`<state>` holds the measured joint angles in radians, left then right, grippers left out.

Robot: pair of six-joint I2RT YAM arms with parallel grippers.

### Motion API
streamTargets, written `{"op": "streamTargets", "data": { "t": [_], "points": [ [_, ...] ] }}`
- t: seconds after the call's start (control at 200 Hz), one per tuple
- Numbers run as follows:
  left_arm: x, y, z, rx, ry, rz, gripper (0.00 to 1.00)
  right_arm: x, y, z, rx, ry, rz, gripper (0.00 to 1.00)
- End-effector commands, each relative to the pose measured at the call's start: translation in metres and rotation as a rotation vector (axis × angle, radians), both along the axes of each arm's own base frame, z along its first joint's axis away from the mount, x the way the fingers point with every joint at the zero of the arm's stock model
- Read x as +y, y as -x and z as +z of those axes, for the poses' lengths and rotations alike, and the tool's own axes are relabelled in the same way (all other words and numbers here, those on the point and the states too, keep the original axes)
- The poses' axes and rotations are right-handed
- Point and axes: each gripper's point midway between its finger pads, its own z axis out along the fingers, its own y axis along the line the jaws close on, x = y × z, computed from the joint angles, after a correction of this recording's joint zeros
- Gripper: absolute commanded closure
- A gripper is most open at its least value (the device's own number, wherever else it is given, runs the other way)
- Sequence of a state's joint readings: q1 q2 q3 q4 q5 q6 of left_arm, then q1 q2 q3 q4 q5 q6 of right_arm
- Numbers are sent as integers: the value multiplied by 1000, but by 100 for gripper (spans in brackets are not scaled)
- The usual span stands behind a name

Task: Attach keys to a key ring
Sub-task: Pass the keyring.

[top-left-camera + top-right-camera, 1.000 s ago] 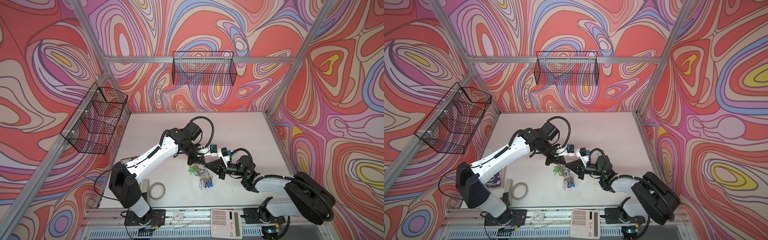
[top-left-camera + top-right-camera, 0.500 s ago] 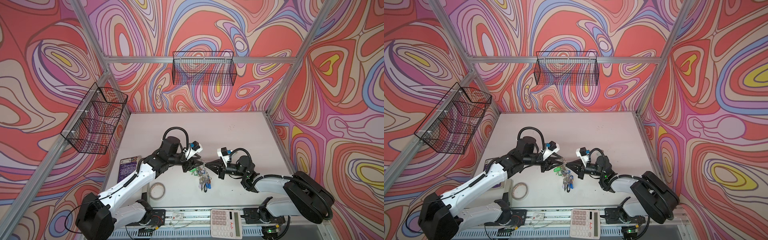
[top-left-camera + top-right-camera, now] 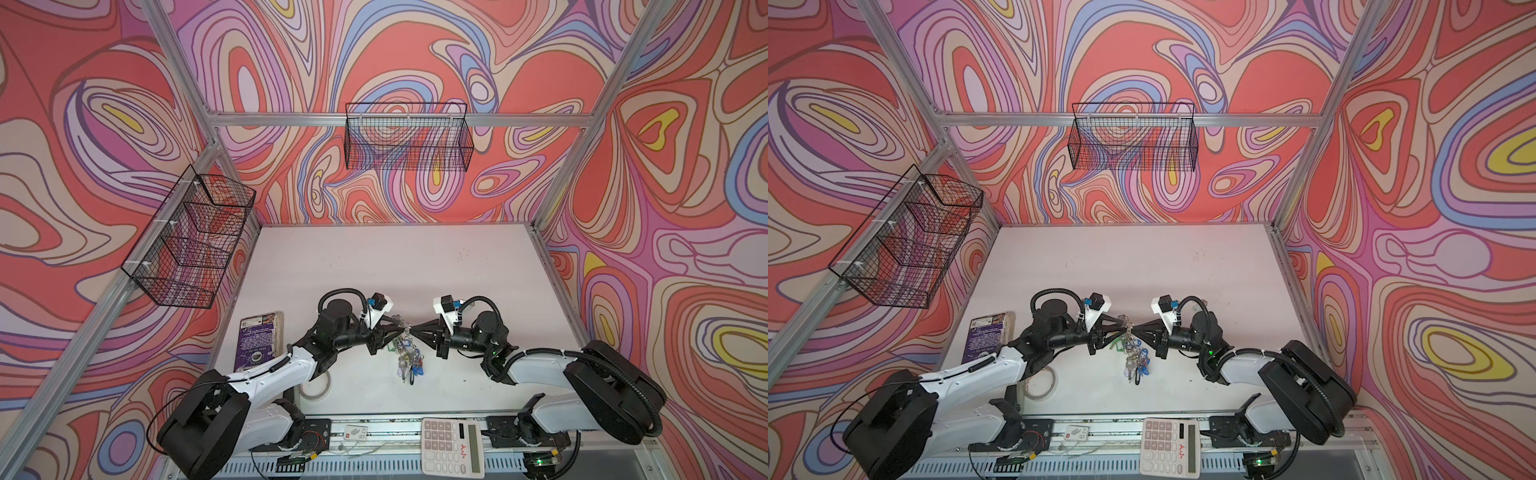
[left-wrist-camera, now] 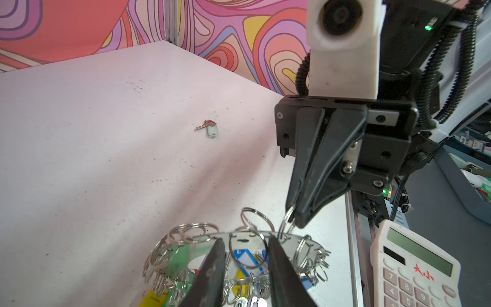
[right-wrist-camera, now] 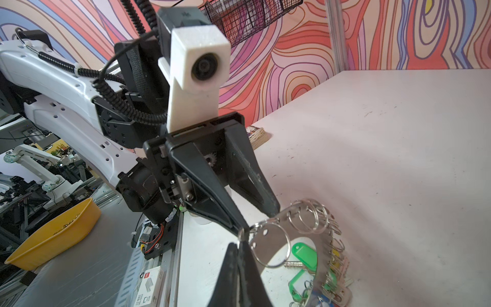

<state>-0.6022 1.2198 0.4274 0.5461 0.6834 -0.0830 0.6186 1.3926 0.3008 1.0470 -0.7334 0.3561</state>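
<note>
in both top views the two arms meet tip to tip above the tabletop [image 3: 374, 266], with a bunch of keys [image 3: 409, 365] hanging below the meeting point. the wrist views give the detail. the right wrist view shows the left end effector [image 5: 259, 220] with fingers apart, straddling the rim of the raised key ring [image 5: 281, 222]. the left wrist view shows the right end effector [image 4: 297, 220] pinched together on a small split ring [image 4: 285, 226] at that rim. it also shows a lone key [image 4: 210, 129] with a pale tag, lying well apart.

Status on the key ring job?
Right hand shut on small silver split ring on rim of large flat silver metal key ring. Left hand open at that rim. Mint-tagged silver key loose on white table, apart from hands.
</note>
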Motion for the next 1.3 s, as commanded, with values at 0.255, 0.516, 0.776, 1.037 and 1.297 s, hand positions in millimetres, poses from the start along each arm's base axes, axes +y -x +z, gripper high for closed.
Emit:
{"op": "streamTargets", "data": {
  "t": [0.255, 0.516, 0.776, 1.037, 1.297],
  "points": [
    [-5, 12, 15, -77, 65, -88, 62, 3, -1, 3, -50, -2, 3, 100],
    [4, 1, 1, -89, 64, 18, 62, 2, -1, 3, -48, 1, 4, 100],
    [14, 5, 3, -132, 88, 48, 56, 3, -2, 1, -49, 7, 2, 100],
    [6, 16, 9, -157, 126, -56, 51, 4, -1, -1, -47, 10, 10, 100],
    [-1, 14, 10, -139, 117, -116, 51, 5, 5, 1, -70, 3, 36, 100]
  ]
}}
